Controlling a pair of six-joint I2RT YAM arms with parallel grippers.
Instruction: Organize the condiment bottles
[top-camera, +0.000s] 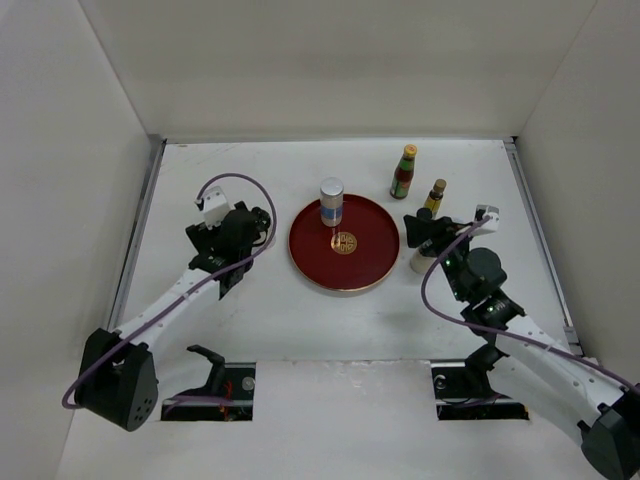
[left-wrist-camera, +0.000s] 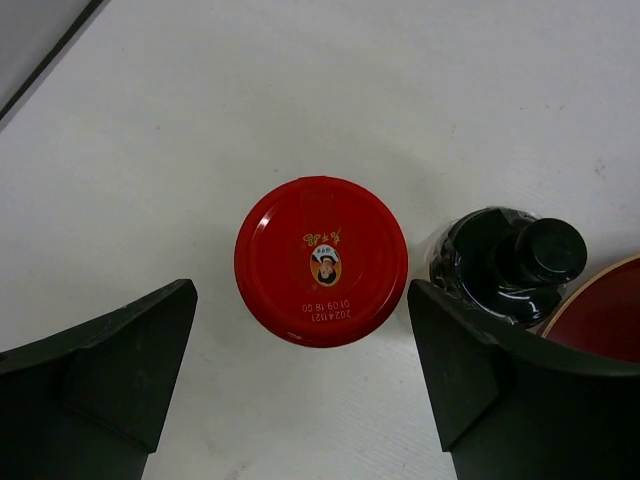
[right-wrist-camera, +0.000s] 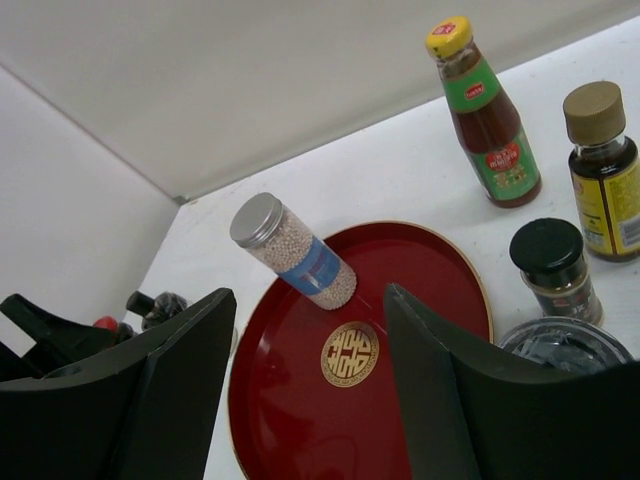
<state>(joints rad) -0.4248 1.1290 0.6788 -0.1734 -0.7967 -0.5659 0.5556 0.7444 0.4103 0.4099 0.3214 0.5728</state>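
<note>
Condiment bottles: spread over the white table (top-camera: 250, 330); one stands on the tray.
Silver-lidded jar (right-wrist-camera: 290, 250): upright on the red tray (right-wrist-camera: 425, 295), toward its far rim.
Red-lidded jar (left-wrist-camera: 321, 260): on the table left of the tray, with a dark black-capped bottle (left-wrist-camera: 510, 262) just beside it.
Red sauce bottle (right-wrist-camera: 485, 115), yellow-labelled bottle (right-wrist-camera: 605, 175): upright beyond the tray's right side.
Left gripper (left-wrist-camera: 300, 295): jaws apart, straddling the red lid, with a gap on both sides.
Right gripper (right-wrist-camera: 310, 300): jaws apart, nothing between them, at the tray's right edge.
</note>
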